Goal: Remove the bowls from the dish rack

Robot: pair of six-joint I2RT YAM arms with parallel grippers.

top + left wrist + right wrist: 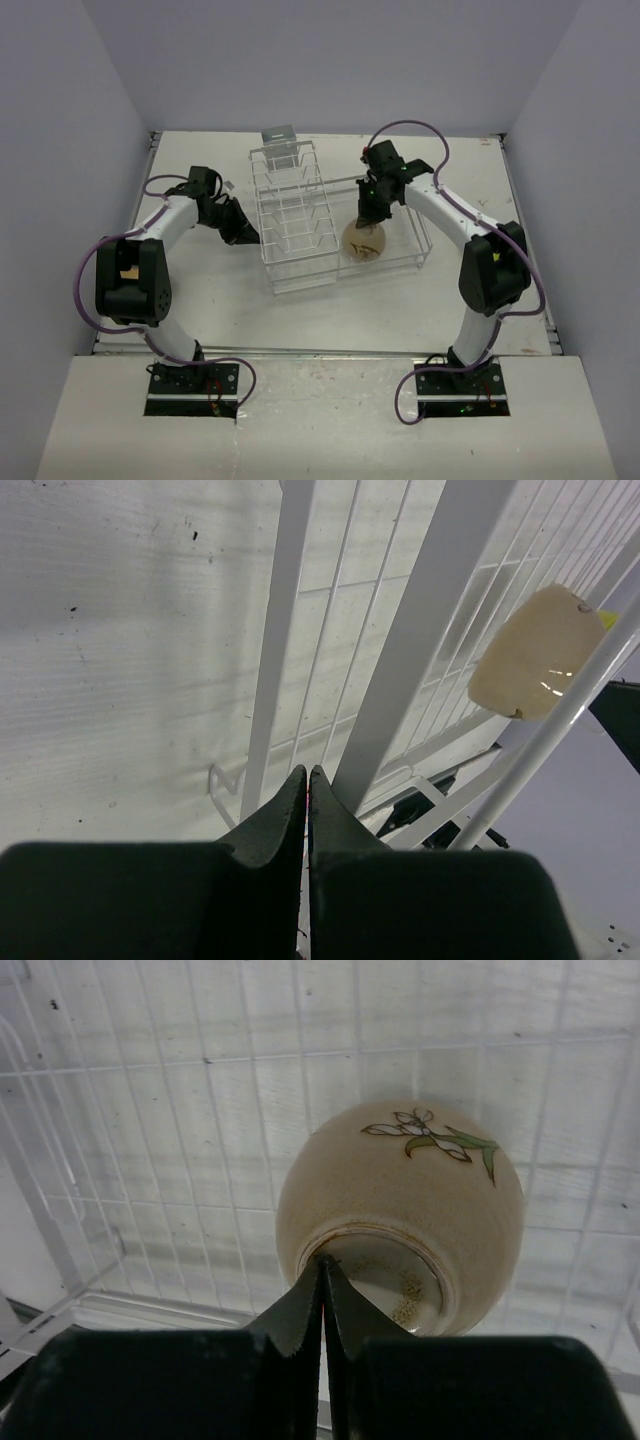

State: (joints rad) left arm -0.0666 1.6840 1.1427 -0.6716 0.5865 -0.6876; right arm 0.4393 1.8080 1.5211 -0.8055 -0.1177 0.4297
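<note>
Bowl (400, 1205) sits in basket section of dish rack (292, 205), inverted: foot ring up, mouth down. Round, no long axis; symmetry axis near upright.

Right gripper (322, 1272): fingers clenched at foot ring edge; hold on ring unconfirmed.

Left gripper (307, 780): clenched, empty, beside rack wire.

Risk: thin edge pinch slips, so bowl drops or snags wires.

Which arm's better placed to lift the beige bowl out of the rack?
Right. The right gripper, shut, is at the foot ring of the upturned beige flower-painted bowl in the white wire dish rack. The left gripper, shut, sits outside the rack's other side.
</note>
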